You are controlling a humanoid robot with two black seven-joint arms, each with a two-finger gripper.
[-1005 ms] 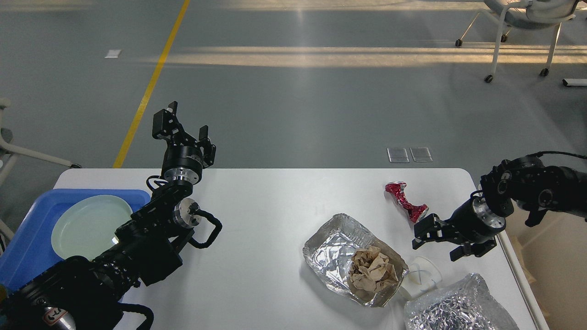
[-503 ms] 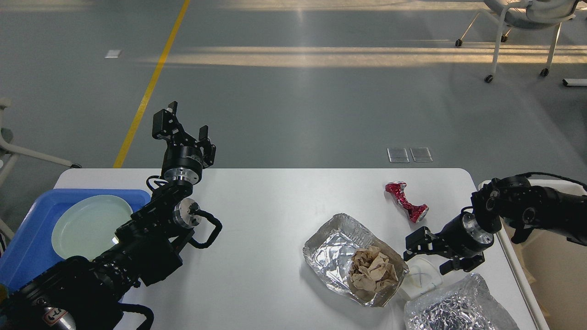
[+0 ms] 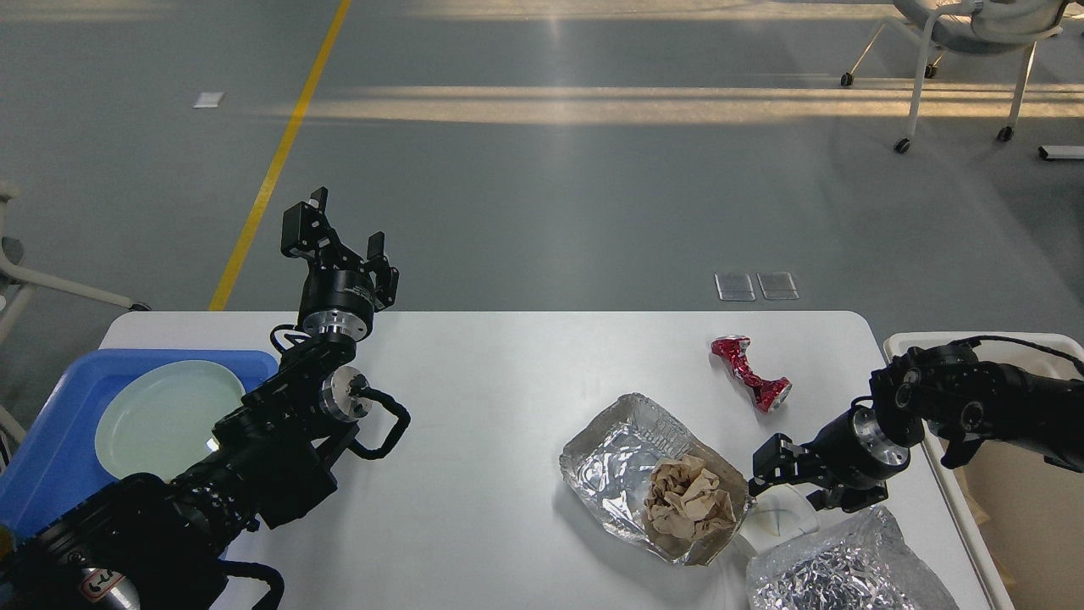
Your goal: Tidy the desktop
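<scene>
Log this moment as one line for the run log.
left gripper open, raised, idle | right gripper open over white cup | can, foil tray on desktop

Grey floor [image 3: 542,212] (sunlit), yellow line [image 3: 275,165], chair [image 3: 974,51].

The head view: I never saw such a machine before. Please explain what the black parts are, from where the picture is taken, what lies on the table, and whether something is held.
The camera sits in a robot's head, looking forward and down at a white desktop. The black parts are its two arms. The left pincer is raised over the far edge, open and empty. The right pincer is low over a small white cup; its fingers look spread, and no grip on the cup can be seen. On the desktop lie a foil tray holding crumpled brown paper, a crushed red can and crumpled foil. At left, a blue tray holds a pale plate. A bin stands beside the right edge.
</scene>
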